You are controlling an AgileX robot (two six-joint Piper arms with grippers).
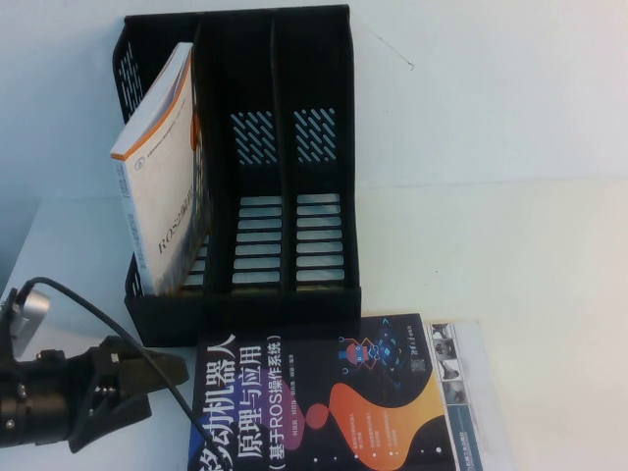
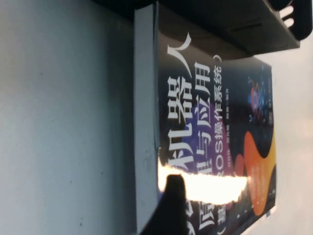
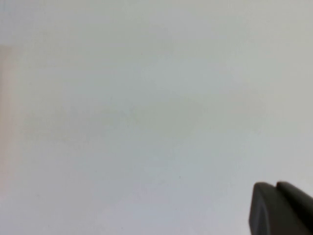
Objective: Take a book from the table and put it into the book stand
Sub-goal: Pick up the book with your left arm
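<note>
Black-covered, the book [image 1: 334, 402] is being kept flat on the table [image 1: 510, 245], just right of the left gripper [image 1: 162, 378], long axis crosswise. Its jaws are being held spread, empty; the right gripper is closed.

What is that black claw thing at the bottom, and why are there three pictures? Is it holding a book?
That claw is the robot's left gripper, a hand with two fingers. It sits low beside the black book and holds nothing yet. One picture looks down from above; the other two come from small cameras on the robot's wrists. The book lies flat on the white table, on top of another white book, in front of the black book stand. A white and orange book already leans in the stand's left slot. The right gripper only peeks into its own picture.
</note>
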